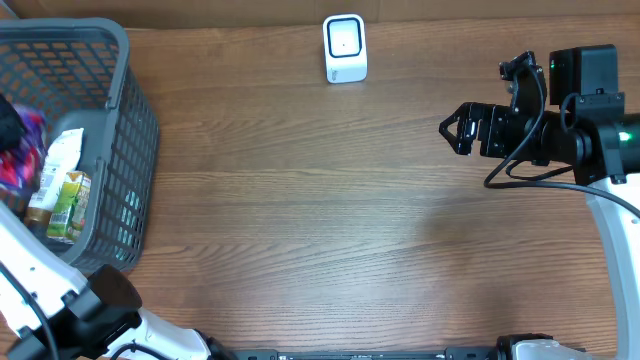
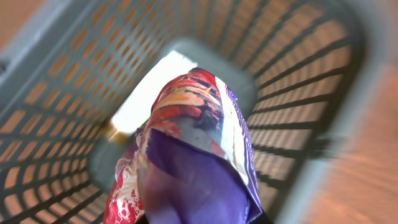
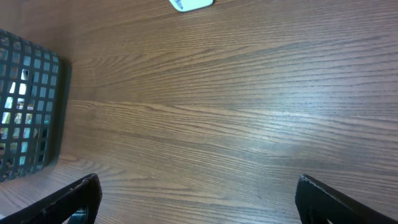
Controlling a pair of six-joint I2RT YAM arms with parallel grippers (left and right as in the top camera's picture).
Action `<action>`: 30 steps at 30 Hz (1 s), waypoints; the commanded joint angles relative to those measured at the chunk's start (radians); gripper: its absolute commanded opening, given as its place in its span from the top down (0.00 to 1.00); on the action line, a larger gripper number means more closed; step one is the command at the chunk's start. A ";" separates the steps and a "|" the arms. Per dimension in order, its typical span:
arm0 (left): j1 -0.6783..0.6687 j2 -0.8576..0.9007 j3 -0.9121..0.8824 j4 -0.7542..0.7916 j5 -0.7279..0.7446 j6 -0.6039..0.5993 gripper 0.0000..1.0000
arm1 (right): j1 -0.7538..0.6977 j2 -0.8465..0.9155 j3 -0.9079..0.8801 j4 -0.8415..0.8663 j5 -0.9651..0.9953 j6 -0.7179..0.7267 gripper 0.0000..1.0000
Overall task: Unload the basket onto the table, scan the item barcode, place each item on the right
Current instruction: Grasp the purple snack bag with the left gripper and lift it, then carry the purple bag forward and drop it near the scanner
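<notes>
The item, a crinkly purple, red and white snack bag (image 2: 193,143), fills the left wrist view and hangs over the inside of the grey basket (image 2: 298,74). My left gripper (image 1: 10,122) is above the basket (image 1: 130,150) at the far left, shut on the bag (image 1: 22,160); its fingers are almost hidden behind the bag. The white barcode scanner (image 1: 345,48) stands at the back centre of the table, and its edge shows in the right wrist view (image 3: 193,4). My right gripper (image 1: 455,130) hovers open at the right, with nothing between its fingers (image 3: 81,199).
The basket also holds a white pouch (image 1: 65,150), a green carton (image 1: 70,205) and a brown bottle (image 1: 40,200). Its mesh wall (image 3: 31,106) shows at the left of the right wrist view. Bare wooden tabletop (image 1: 320,220) lies between basket and right arm.
</notes>
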 commanded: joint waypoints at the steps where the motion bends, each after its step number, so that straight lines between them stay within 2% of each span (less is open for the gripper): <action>1: -0.036 -0.018 0.182 -0.075 0.271 -0.005 0.96 | 0.005 -0.003 0.010 0.006 -0.009 -0.003 0.00; 4: -0.134 -0.042 0.217 -0.103 0.386 0.013 0.96 | 0.005 -0.003 0.010 0.006 -0.009 -0.003 0.00; 7: -0.320 -0.045 0.206 -0.102 0.348 0.013 0.96 | 0.005 -0.003 0.010 0.005 -0.009 -0.003 0.00; 10: -0.506 -0.044 0.163 -0.102 0.219 -0.043 0.96 | 0.005 -0.003 0.010 0.004 -0.009 -0.003 0.00; 12: -0.668 -0.032 0.099 -0.100 0.079 -0.095 0.96 | 0.005 -0.003 0.010 0.005 -0.009 -0.003 0.00; 16: -0.864 -0.005 -0.043 -0.064 -0.166 -0.217 0.96 | 0.005 -0.003 0.010 0.005 -0.009 -0.004 0.00; 18: -0.948 0.025 -0.145 -0.013 -0.233 -0.283 0.96 | 0.005 -0.003 0.010 0.005 -0.009 -0.004 0.00; 22: -1.056 0.122 -0.307 0.119 -0.240 -0.351 0.96 | 0.005 -0.003 0.010 0.005 0.020 -0.005 0.00; 30: -1.121 0.352 -0.346 0.184 -0.284 -0.357 0.96 | 0.005 -0.003 0.010 -0.011 0.025 -0.004 0.00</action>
